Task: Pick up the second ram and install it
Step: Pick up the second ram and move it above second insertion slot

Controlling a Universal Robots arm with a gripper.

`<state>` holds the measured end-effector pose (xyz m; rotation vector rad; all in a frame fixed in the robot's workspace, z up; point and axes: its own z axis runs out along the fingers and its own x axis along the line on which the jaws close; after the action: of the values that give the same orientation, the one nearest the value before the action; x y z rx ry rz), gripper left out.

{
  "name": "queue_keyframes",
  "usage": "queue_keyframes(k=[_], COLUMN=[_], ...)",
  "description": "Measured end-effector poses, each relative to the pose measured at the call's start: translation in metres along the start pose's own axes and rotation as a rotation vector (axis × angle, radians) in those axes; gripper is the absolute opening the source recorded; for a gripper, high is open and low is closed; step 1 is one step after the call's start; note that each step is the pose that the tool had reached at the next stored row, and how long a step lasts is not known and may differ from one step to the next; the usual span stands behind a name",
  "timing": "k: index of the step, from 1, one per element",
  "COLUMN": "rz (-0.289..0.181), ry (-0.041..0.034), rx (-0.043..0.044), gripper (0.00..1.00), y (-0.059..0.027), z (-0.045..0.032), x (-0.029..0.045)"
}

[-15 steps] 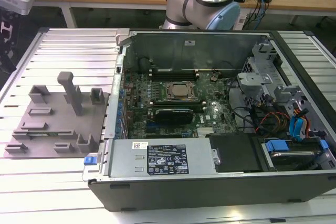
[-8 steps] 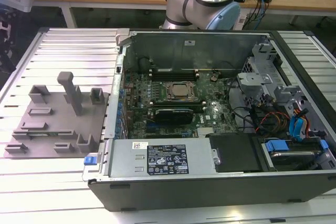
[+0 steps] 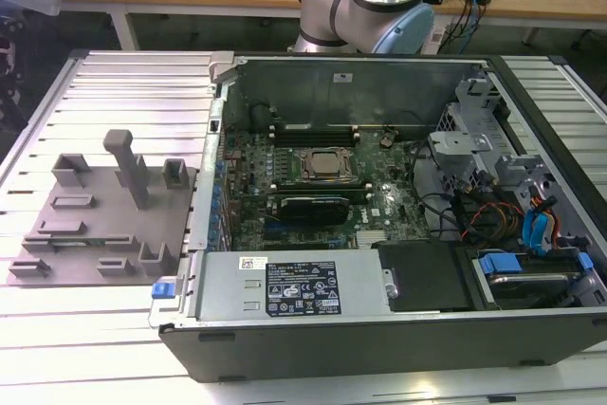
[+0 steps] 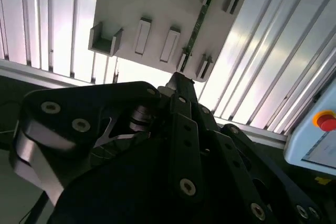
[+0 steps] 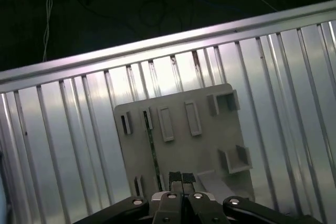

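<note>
Sitting on the slatted table (image 3: 123, 82) at the exterior view's left: grey holder tray (image 3: 104, 211), next to the open PC case (image 3: 379, 348) with the motherboard (image 3: 247, 206) inside. Second wrist view: second ram (image 4: 199, 22) stands on edge in the tray's slots, pincer (image 4: 177, 78) over the tray near the stick's end. First wrist view: pincer clenched on nothing, tips just beside the ram.

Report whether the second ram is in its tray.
In: the second ram stands on edge in slots of the grey tray, in both wrist views.
</note>
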<state>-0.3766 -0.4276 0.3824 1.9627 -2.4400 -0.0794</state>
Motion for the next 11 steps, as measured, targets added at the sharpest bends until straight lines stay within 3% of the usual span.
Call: queue_keyframes(k=[6, 11], rz=[-0.074, -0.096], ry=[0.0034, 0.0044], rx=[-0.0019, -0.0023], gripper=[0.08, 0.08], y=[0.0000, 0.0000], z=[0.0000, 0.0000], x=[0.0000, 0.0000])
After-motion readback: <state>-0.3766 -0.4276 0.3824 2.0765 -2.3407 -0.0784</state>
